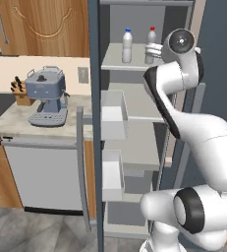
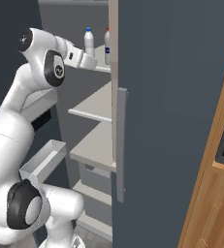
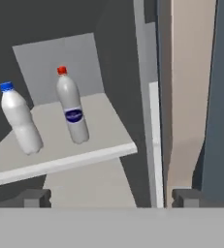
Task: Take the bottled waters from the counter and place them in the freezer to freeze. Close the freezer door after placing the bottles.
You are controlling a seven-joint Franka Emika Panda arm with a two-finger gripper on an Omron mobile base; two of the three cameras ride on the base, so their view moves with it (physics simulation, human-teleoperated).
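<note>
Both small white plastic bottles already stand upright on the top pale grey shelf (image 1: 116, 63) of the tall dark slate-grey freezer (image 2: 171, 97): the blue-capped bottle (image 3: 20, 121) and the red-capped bottle (image 3: 72, 107) sit near each other but apart, ahead of the white arm's two-finger gripper (image 3: 108, 197), with the red-capped one closer to the gripper's line and the blue-capped one off to its left in the hand view. The gripper is spread wide with nothing between its dark finger tips (image 3: 35, 197), just short of the shelf's front edge. So the placing looks done; what seems left is to draw the arm out and shut the tall dark grey freezer door (image 1: 94, 147), which stands open to the gripper's left with its clear plastic bins (image 1: 114, 114) facing the compartment. Room is tight: the shelf lip lies right below and ahead of the finger tips, the freezer's side wall and pale frame stand close on the right of the hand view, and the arm's elbow hangs in front of the lower shelves. Behind the gripper, toward the base, the way out looks free. The beige marbled counter (image 1: 12, 120) beyond the door carries a blue-grey coffee machine (image 1: 47, 96) and no bottle that I can see.
</note>
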